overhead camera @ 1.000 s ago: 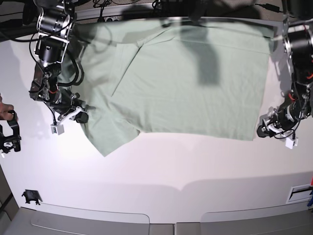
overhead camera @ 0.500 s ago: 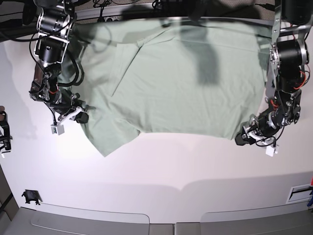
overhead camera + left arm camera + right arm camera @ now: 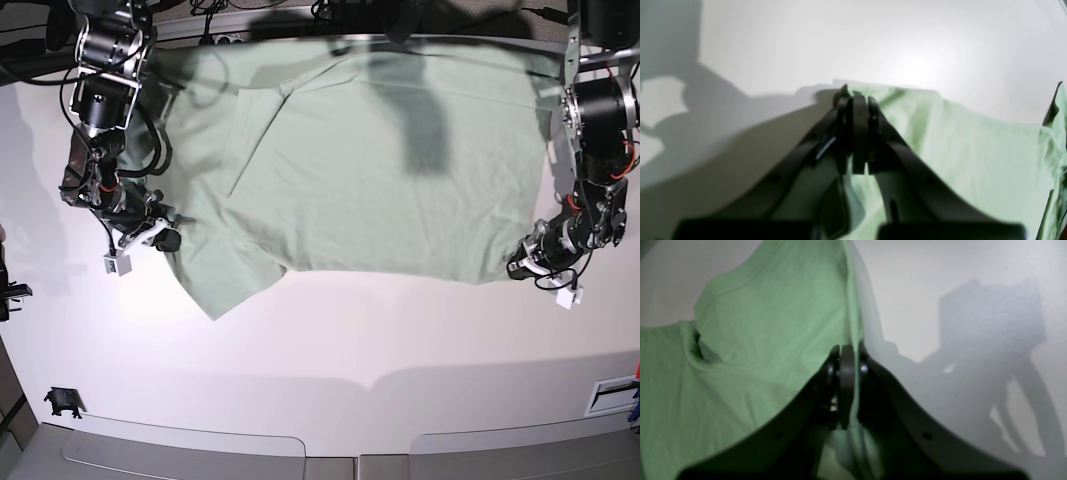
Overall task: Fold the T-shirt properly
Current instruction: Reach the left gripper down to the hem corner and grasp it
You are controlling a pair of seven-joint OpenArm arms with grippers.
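The large pale sage-green short-sleeved T-shirt [image 3: 370,170] lay spread flat on the white table [image 3: 330,350]. The left gripper [image 3: 516,268] was pinched shut on the shirt's near hem corner, bare table ahead of its tips. The right gripper [image 3: 170,238] was clamped on the cloth's edge at the opposite side, with a sleeve fold beside it. A small black clip [image 3: 63,402] sat well apart near the table's front edge.
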